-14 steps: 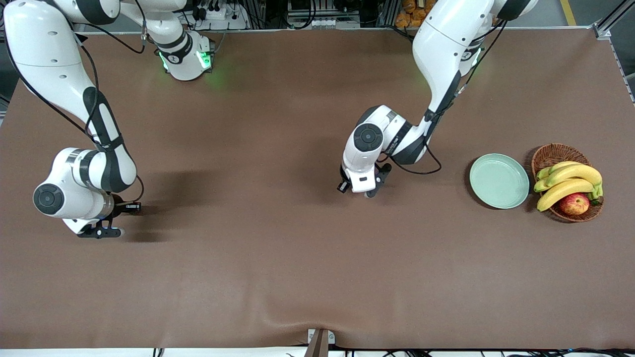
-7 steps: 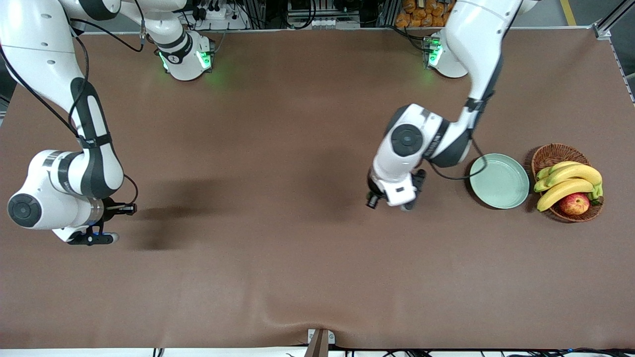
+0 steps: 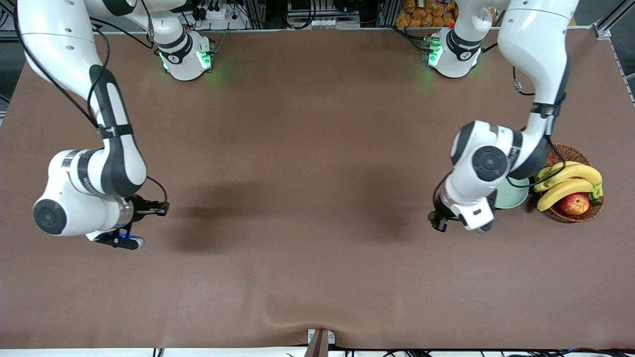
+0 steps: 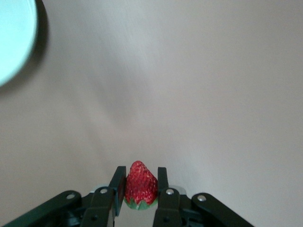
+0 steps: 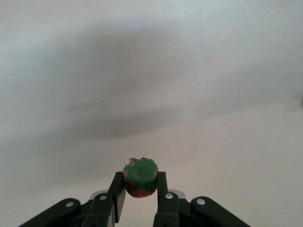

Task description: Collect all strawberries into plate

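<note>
The right claw point(image 3: 130, 229) is up over the bare brown table point(image 3: 297, 248) at the right arm's end. In the right wrist view its two fingers point(image 5: 161, 191) are closed on a strawberry point(image 5: 140, 177), with the green leafy top facing the camera and the red flesh showing below the leaves. The table under this claw carries only the arm's shadow.

The middle of the table holds no fruit in the front view.

The left claw point(image 3: 464, 220) is up over the table just beside the plate point(image 3: 516, 196), at the plate's edge that is toward the right arm's end and nearer the front camera. In the left wrist view its fingers point(image 4: 162, 189) are closed on a second strawberry point(image 4: 140, 184), with the red tip pointing away from the wrist and the green leaves at the base between the pads. An arc of the pale mint-green plate point(image 4: 14, 38) shows in a corner of that view, apart from the held berry.

In the front view the left arm's wrist covers most of the plate. Only a small part of the rim shows. The plate's interior cannot be read.

A wicker basket point(image 3: 558, 151) stands just beside the plate, toward the left arm's end of the table. It holds bananas point(image 3: 570, 181) and an apple point(image 3: 574, 203).
</note>
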Controlling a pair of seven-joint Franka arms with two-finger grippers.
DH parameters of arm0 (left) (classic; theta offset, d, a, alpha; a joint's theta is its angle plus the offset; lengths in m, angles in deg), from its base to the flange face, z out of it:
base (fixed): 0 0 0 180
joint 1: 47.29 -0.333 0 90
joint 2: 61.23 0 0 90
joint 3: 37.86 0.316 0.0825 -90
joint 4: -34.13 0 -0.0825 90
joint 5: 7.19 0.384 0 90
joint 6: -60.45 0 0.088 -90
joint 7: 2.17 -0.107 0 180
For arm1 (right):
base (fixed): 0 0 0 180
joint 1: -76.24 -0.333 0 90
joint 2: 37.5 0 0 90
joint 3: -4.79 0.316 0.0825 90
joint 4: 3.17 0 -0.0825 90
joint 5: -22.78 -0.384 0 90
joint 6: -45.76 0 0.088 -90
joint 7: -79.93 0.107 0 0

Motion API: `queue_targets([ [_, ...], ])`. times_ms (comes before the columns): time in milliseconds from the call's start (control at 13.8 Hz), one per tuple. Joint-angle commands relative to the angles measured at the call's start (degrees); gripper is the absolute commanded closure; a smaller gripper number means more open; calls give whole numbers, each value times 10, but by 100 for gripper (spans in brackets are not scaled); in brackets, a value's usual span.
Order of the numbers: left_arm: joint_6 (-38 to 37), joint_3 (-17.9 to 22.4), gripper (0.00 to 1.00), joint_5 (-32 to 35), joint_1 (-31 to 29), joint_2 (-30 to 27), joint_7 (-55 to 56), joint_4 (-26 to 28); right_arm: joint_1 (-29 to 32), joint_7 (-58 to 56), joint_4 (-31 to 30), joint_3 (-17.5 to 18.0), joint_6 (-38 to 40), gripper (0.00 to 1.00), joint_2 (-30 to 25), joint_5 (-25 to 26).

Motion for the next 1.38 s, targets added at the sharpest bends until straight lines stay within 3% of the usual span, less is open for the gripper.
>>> queue_targets([
  [0,-13,-5,100,18,-30,-10,-25,21,-48,107,8,-3,13,100,-5,-39],
  [218,-14,-8,100,62,-74,-22,-59,56,-122,242,11,-4,1,100,1,-77],
  [508,-12,-10,100,75,-138,-47,-152,102,-206,392,11,-3,-106,100,27,-93],
  [726,1,-12,100,75,-192,-68,-265,144,-269,485,11,-3,-203,100,63,-133],
  [1016,11,-12,100,75,-227,-67,-359,175,-333,570,22,-3,-323,100,114,-150],
  [1306,24,-12,100,75,-248,-57,-391,184,-372,641,66,-3,-332,100,157,-150],
])
